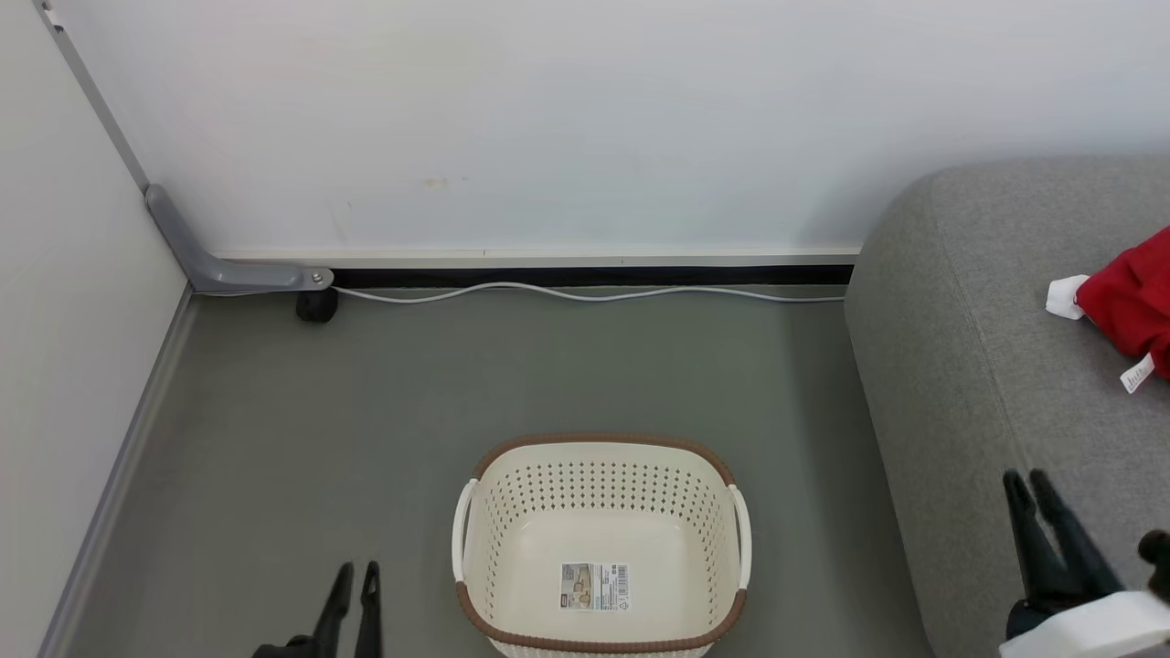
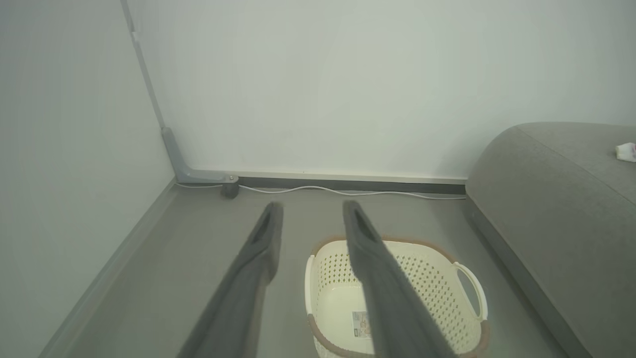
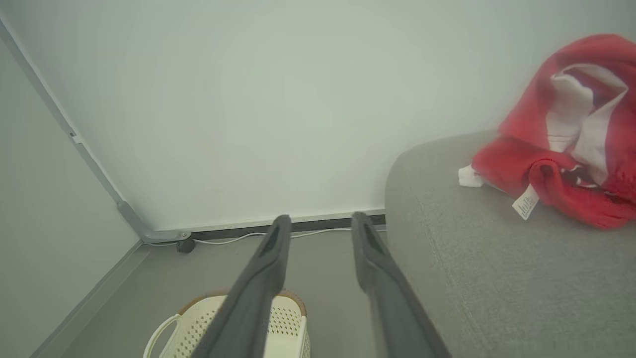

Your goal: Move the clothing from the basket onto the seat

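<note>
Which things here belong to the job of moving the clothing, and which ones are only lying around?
For the job:
- basket, nothing inside but its label
- red clothing, lying on the sofa
- grey sofa
- left gripper and right gripper, both open

Just lying about:
- white cable along the wall
- grey bracket in the corner
- black caster

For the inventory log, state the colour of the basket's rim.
Brown rim on a cream basket; clearest in the head view.
</note>
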Motion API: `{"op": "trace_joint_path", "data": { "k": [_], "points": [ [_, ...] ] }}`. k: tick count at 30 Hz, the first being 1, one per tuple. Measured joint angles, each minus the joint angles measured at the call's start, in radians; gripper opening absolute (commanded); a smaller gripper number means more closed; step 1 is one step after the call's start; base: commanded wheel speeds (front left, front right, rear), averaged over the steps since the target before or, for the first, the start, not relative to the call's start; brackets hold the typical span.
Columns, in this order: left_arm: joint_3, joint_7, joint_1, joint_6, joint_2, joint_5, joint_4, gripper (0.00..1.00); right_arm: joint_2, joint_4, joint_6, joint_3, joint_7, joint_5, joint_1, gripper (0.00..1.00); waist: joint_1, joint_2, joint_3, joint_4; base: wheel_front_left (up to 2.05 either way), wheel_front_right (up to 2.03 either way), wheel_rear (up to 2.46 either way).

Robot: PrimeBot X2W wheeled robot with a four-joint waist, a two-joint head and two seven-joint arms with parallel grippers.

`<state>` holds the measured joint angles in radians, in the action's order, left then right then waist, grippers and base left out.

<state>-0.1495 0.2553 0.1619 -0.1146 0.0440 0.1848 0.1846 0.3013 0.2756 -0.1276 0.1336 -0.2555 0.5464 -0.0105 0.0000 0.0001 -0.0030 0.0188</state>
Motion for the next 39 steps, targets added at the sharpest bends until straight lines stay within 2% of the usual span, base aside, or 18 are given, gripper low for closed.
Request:
{"op": "trace_joint_path", "data": {
  "k": [5, 39],
  "points": [
    [0.000, -0.005, 0.014, 0.000, -0.003, 0.019, 0.039, 0.00, -0.045, 0.034, 0.000, 0.015, 0.009, 0.014, 0.038, 0.00, 0.0000, -0.0001, 0.000, 0.000, 0.00, 0.00, 0.00],
    [0.033, -0.081, -0.028, 0.062, 0.008, 0.411, 0.053, 0.00, -0.096, 0.030, 0.000, -0.059, 0.099, 0.290, 0.020, 0.00, 0.0002, 0.0000, 0.002, -0.005, 0.00, 0.00, 0.00]
  ]
}}
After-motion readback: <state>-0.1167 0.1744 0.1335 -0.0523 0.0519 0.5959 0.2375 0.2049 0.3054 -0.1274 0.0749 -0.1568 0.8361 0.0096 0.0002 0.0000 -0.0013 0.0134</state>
